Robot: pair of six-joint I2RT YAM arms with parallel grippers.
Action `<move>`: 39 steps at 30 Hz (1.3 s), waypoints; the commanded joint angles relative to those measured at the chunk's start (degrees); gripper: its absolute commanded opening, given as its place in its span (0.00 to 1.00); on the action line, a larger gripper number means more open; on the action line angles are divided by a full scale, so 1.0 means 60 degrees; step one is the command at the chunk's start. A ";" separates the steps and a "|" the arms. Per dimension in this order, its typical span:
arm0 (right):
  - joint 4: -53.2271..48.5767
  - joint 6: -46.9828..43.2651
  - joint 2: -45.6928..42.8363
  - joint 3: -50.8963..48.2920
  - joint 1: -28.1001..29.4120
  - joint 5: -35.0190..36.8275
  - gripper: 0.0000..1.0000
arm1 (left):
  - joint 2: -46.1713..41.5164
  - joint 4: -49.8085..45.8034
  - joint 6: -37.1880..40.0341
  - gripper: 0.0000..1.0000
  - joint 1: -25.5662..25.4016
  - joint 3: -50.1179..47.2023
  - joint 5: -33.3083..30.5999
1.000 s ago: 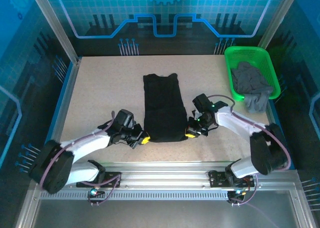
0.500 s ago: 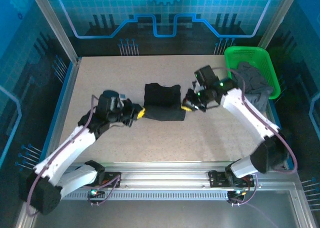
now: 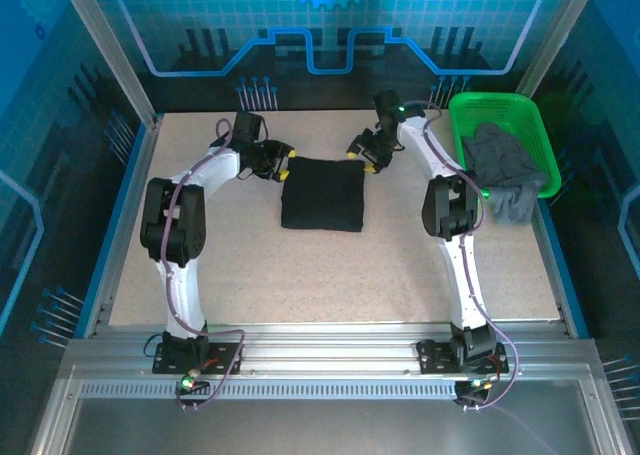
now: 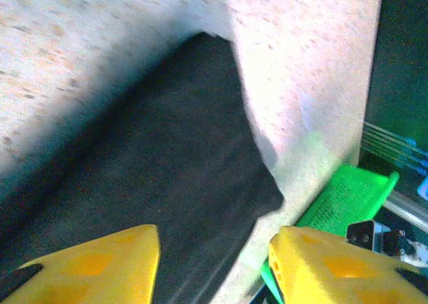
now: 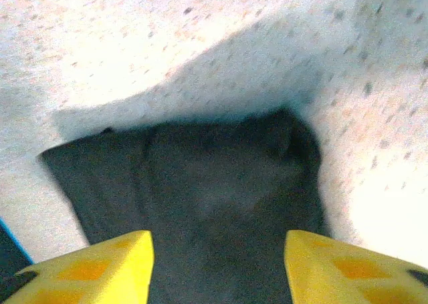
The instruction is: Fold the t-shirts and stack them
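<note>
Now left gripper (image 3: 282,164) and right gripper (image 3: 362,157) gape empty by the black t-shirt (image 3: 322,193) — dragging out low could unfold it.

The near half of your speckled beige table (image 3: 330,275) is bare, in front of the folded black cloth t-shirt (image 3: 322,193). The green plastic mesh basket (image 3: 495,99), with the grey cloth t-shirt (image 3: 505,170) spilling over its near rim, blocks the far right corner. The left gripper (image 3: 285,166) and right gripper (image 3: 362,156) crowd the black shirt's far corners.

Speckled beige table (image 3: 330,275), black t-shirt (image 3: 322,193), grey t-shirt (image 3: 500,160), green mesh basket (image 3: 490,100)
</note>
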 commanded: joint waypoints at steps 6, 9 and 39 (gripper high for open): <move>0.1368 -0.1042 -0.4390 -0.3572 -0.0070 0.0542 0.58 | -0.3714 -0.0214 -0.0129 0.54 -0.0453 -0.2589 -0.0083; 0.4050 -0.0832 -0.6979 -0.7501 -0.0002 0.0007 0.57 | -0.5221 0.0708 -0.1621 0.55 -0.1209 -0.4612 -0.0190; 0.6614 -0.0289 -1.2149 -1.3865 -0.0768 -0.2300 0.59 | -0.0074 0.9997 -0.5829 0.00 -0.4266 -0.6040 -0.5282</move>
